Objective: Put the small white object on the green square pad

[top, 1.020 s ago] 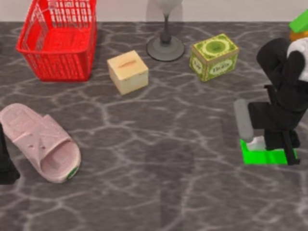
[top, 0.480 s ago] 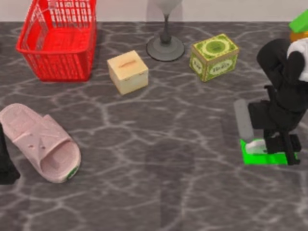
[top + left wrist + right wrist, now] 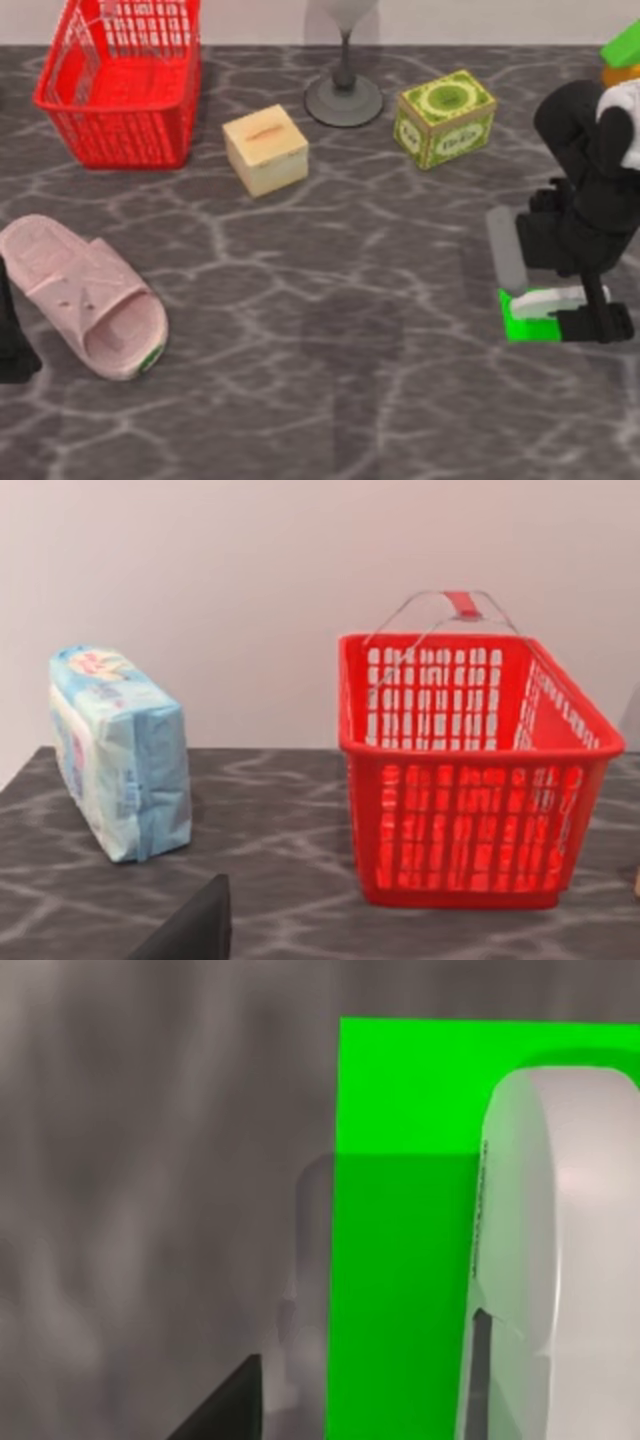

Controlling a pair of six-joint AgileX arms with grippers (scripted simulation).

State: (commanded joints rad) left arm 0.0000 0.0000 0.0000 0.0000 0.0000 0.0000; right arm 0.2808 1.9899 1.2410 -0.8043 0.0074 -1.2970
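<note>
The small white object (image 3: 548,298) lies flat on the green square pad (image 3: 520,326) near the table's right edge. In the right wrist view the white object (image 3: 560,1250) rests on the pad (image 3: 400,1240), along its edge. My right gripper (image 3: 582,300) hovers just over it, open; one dark fingertip (image 3: 225,1410) stands well apart from the bar, and the other finger is out of view. My left gripper (image 3: 14,350) is parked at the table's left edge, open, with one finger (image 3: 195,930) showing.
A red basket (image 3: 120,80) stands at the back left, with a cream cube box (image 3: 265,150), a grey stemmed base (image 3: 343,98) and a green patterned box (image 3: 445,118) along the back. A pink slipper (image 3: 85,295) lies at the left. A wrapped pack (image 3: 120,750) stands beside the basket.
The white bar has come into fuller view, lying across the pad. My right gripper has shifted slightly towards the table's front-right and now covers the pad's right part.
</note>
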